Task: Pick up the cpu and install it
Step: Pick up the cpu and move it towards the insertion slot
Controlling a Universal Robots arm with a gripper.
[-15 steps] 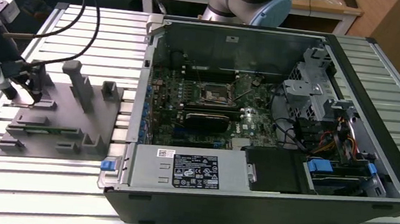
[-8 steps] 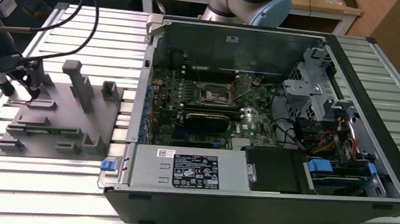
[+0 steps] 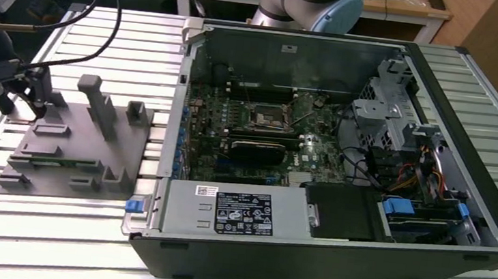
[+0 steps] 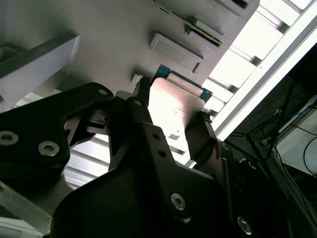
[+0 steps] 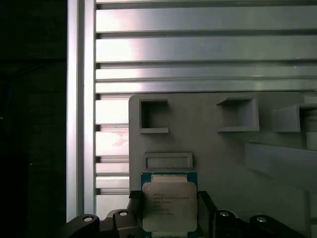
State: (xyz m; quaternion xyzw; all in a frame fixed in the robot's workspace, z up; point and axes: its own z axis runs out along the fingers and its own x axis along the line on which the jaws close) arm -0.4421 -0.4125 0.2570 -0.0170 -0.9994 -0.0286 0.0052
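pinching the cpu by its edges, the gripper hangs over the grey fixture, nine o'clock from the computer case in the exterior view.

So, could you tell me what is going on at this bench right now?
The arm's gripper is closed on the cpu, with a finger against each of two opposite edges, over the grey fixture on the exterior view's left. Whether the chip is lifted off the fixture cannot be told. The open computer case sits apart on the exterior view's right, so the chip is not yet installed.
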